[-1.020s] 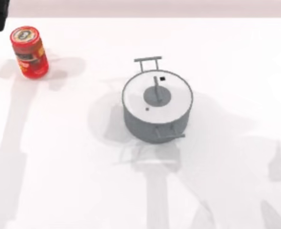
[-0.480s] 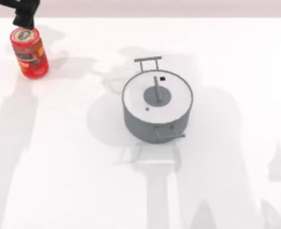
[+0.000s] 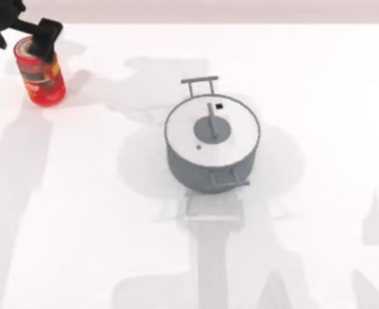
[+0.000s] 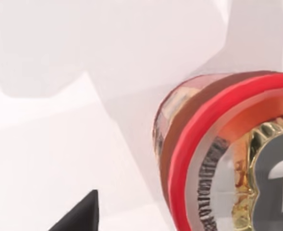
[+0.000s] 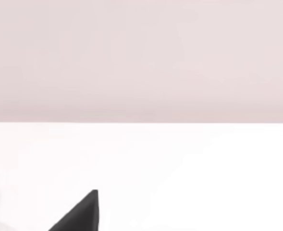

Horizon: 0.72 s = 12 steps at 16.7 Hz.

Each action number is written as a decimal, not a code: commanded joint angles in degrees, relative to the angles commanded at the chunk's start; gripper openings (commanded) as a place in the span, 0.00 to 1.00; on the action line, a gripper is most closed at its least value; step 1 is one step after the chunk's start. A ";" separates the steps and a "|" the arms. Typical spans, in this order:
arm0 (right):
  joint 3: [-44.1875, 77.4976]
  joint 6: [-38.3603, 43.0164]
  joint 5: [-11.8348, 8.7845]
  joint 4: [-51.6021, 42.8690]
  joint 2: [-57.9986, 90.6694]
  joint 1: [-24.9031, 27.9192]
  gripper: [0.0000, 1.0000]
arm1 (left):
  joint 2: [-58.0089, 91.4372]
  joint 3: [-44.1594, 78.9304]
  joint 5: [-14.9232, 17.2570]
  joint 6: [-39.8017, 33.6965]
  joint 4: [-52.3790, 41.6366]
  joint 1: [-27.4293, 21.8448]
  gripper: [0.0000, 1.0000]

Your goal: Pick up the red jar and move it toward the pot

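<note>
The red jar (image 3: 42,77) stands upright at the table's far left corner, its gold-rimmed lid partly covered by my left gripper (image 3: 28,38). That gripper hangs over the jar's top, open, with one dark finger on each side of the lid and not closed on it. In the left wrist view the jar (image 4: 213,144) fills the lower right, and one black fingertip (image 4: 83,216) stands apart from it. The grey pot (image 3: 212,145) with its white lid sits at the table's middle, well to the right of the jar. My right gripper is out of the top view; its wrist view shows one fingertip (image 5: 83,214) over bare table.
The white table (image 3: 99,225) carries only the jar and the pot. The pot's two bar handles (image 3: 199,80) stick out at its far and near sides. A pale wall runs along the far edge.
My left gripper has come in from the far left corner and moved down over the jar's lid. The jar and the pot have stayed where they were.
</note>
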 joint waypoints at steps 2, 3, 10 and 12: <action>0.00 0.00 0.00 0.00 0.00 0.00 1.00 | 0.00 0.00 0.00 0.00 0.00 0.00 1.00; 0.00 0.00 0.00 0.00 0.00 0.00 1.00 | 0.00 0.00 0.00 0.00 0.00 0.00 1.00; 0.00 0.00 0.00 0.00 0.00 0.00 1.00 | 1.99 -4.30 -0.10 -0.48 6.35 -0.51 1.00; 0.00 0.00 0.00 0.00 0.00 0.00 1.00 | 2.65 -5.62 -0.11 -0.57 8.34 -0.61 1.00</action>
